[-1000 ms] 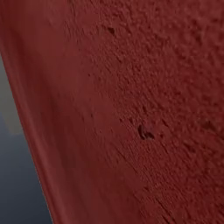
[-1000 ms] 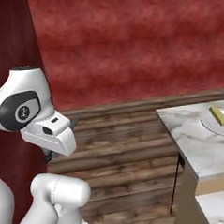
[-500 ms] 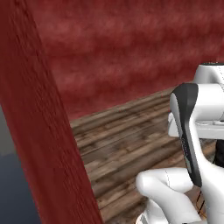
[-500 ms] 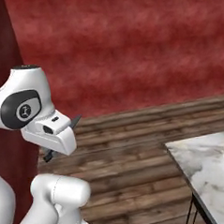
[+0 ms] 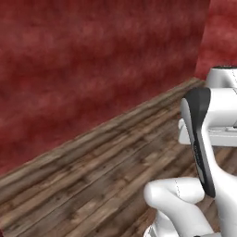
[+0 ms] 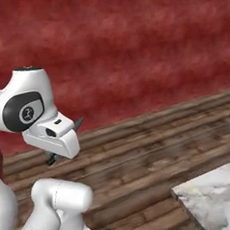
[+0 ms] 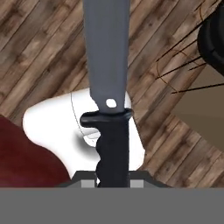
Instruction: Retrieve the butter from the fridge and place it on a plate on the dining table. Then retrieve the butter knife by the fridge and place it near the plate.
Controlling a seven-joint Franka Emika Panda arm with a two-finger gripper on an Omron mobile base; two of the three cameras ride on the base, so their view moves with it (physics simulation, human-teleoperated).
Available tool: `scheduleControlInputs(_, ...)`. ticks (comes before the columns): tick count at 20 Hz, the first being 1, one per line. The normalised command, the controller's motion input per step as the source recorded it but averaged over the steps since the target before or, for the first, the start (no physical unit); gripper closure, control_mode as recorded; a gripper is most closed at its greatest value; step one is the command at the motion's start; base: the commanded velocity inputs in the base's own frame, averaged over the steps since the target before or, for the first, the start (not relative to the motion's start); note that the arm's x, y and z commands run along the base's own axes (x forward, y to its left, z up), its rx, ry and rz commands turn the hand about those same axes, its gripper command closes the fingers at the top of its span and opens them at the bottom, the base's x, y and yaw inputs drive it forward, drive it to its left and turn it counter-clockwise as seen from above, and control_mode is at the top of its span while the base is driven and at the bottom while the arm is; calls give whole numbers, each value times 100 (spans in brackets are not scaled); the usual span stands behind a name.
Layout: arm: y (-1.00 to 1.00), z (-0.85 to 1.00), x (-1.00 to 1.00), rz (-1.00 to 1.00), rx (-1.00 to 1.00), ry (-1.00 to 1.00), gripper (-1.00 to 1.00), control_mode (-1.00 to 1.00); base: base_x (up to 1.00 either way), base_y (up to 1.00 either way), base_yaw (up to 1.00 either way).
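Gripper (image 7: 113,183) clenched on the butter knife (image 7: 109,87), dark handle pinched at the bottom of the hand view, grey blade running straight up and away from the fingers. Below the blade: wooden plank floor (image 7: 39,52), with a dark round object with thin black lines at upper right, identity unclear. In the right base view, a slim grey tip (image 6: 78,124) poking out just past the white wrist housing, a small dark part below the wrist; hard to resolve further. Corner of the dining table (image 6: 216,197), white marble veined grey, at lower right of that view, well apart from the wrist. Red textured wall (image 5: 92,60) behind, meeting the floor directly
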Motion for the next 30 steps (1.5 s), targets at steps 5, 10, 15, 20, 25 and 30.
scheduleControlInputs(5, 0, 0, 0, 0, 0, 0, 100, 100, 100, 36, -53)
scheduleControlInputs(10, 0, 0, 0, 0, 0, 0, 100, 100, 100, 66, -59)
scheduleControlInputs(15, 0, 0, 0, 0, 0, 0, 100, 100, 100, 65, -74)
scheduleControlInputs(20, 0, 0, 0, 0, 0, 0, 100, 100, 90, 57, -81)
scheduleControlInputs(25, 0, 0, 0, 0, 0, 0, 100, 100, 69, 28, -87)
scheduleControlInputs(30, 0, 0, 0, 0, 0, 0, 100, 100, 28, 16, -99)
